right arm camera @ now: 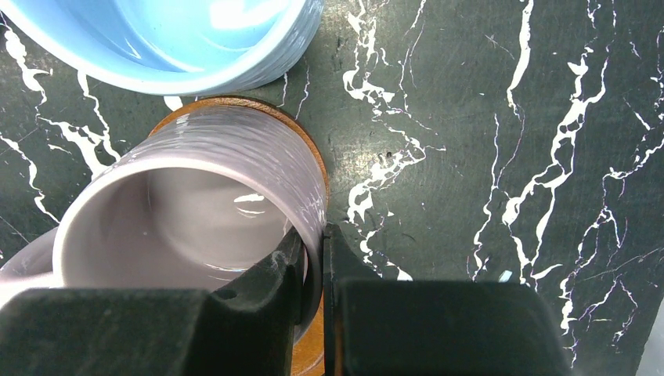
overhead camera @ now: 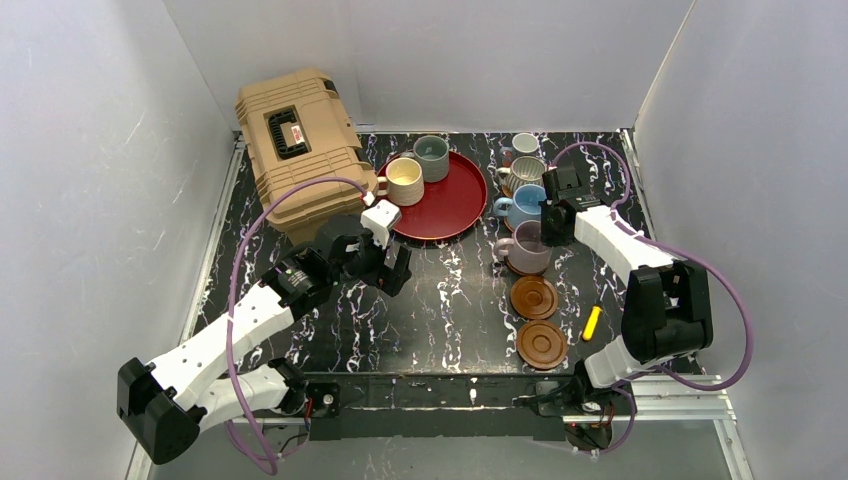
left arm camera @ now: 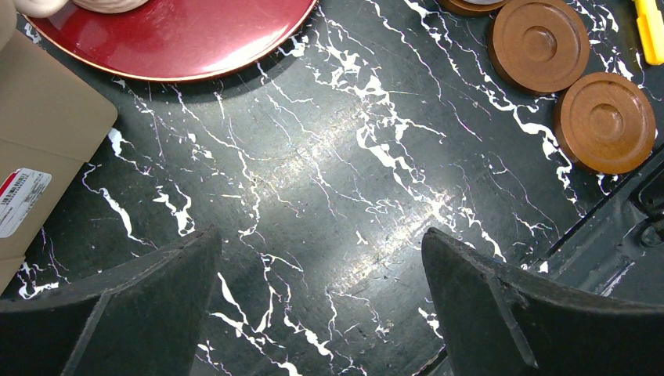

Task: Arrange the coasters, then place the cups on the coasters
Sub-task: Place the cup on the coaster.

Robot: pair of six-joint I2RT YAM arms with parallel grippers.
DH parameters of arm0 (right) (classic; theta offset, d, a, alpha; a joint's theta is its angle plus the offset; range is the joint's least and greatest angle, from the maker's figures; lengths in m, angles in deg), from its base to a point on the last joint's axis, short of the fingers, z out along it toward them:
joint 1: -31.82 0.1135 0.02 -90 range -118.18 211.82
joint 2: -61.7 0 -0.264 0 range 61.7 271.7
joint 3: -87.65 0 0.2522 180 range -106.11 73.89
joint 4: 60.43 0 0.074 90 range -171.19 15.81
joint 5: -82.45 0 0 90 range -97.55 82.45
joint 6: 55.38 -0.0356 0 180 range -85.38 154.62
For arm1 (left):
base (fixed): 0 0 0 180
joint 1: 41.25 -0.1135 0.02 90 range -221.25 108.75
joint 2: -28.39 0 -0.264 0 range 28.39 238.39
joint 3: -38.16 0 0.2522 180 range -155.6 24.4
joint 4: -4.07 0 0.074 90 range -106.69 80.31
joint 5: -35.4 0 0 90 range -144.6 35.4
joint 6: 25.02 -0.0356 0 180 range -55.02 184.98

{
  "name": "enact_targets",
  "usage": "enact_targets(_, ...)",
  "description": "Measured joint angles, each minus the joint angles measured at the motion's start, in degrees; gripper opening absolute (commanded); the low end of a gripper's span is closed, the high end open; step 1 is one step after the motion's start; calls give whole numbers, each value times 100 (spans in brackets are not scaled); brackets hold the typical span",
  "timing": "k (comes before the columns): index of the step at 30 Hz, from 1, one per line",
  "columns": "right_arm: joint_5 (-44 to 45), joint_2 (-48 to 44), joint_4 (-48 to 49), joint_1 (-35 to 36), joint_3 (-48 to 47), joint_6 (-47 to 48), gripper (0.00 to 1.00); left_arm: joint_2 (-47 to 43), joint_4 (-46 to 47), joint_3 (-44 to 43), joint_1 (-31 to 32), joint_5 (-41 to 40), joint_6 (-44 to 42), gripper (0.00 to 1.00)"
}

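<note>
**Right gripper clamped on lilac mug; left gripper spread over bare table**

Right gripper (right arm camera: 313,244): the fingers pinch the right wall of the lilac mug (right arm camera: 235,149), one finger inside the rim and one outside. The mug stands upright on a dark brown coaster (right arm camera: 309,348), which shows only as a thin crescent past the mug's base. The mug's handle is cut off at the left edge of the right wrist view. Just beyond it stands the light blue mug (right arm camera: 156,39), only partly in frame.

From the top camera, the ribbed grey mug (overhead camera: 524,173) and the white mug (overhead camera: 525,145) continue the column behind these. Brown coasters show under the light blue mug and the ribbed grey mug. Two bare brown coasters (overhead camera: 534,297) (overhead camera: 542,343) lie on the near side of the lilac mug, with a yellow object (overhead camera: 592,322) beside them.

Left gripper (left arm camera: 319,243): the fingers stand wide apart above the marbled black table (left arm camera: 329,157), holding nothing. The red tray (overhead camera: 450,215) lies beyond it and carries the cream-yellow mug (overhead camera: 405,180) and the grey-green mug (overhead camera: 432,157). A tan case (overhead camera: 295,150) sits to the tray's left.
</note>
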Motion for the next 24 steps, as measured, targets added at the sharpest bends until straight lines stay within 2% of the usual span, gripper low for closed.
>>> enact_targets(18, -11, 0, 50, 0, 42, 68, 1, 0, 2, 0, 0, 2, 0, 98)
enact_targets(21, -9, 0, 55, 0, 46, 68, 19, 0, 0, 0, 0, 2, 0, 98)
enact_targets(24, -15, 0, 59, 0, 48, 63, 30, 0, 0, 0, 0, 2, 0, 98)
